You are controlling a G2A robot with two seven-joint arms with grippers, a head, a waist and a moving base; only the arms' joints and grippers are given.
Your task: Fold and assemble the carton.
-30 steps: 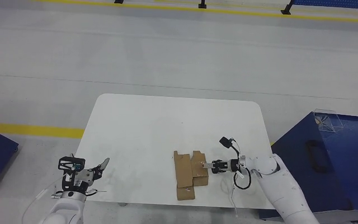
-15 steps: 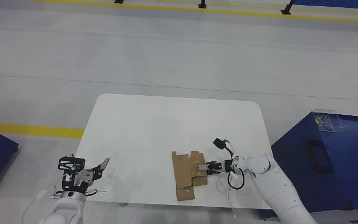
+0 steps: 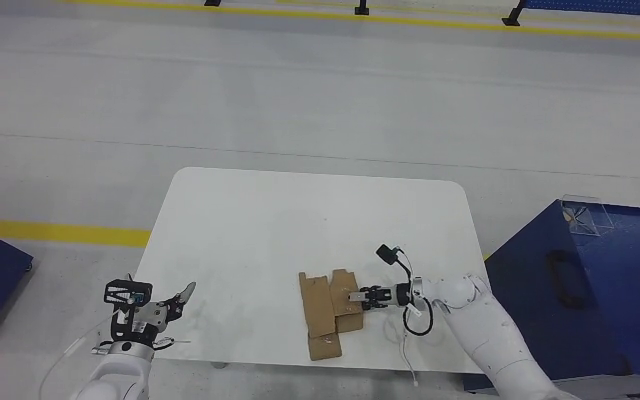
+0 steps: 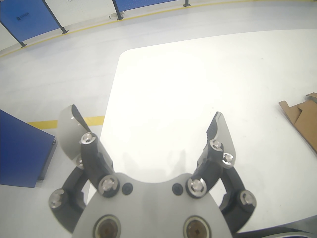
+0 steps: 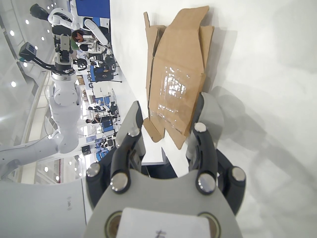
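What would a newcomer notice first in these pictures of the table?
A flat brown carton lies on the white table, near its front edge and right of centre. The right gripper, open, straddles the carton's end. The left gripper hangs open, far from it, at the table's other front corner.

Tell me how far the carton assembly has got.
Done: nothing; the carton lies flat, unfolded, on the table. In hand: the open right end effector is at its edge. The left end effector hangs open, apart. Left: all folding and assembly.
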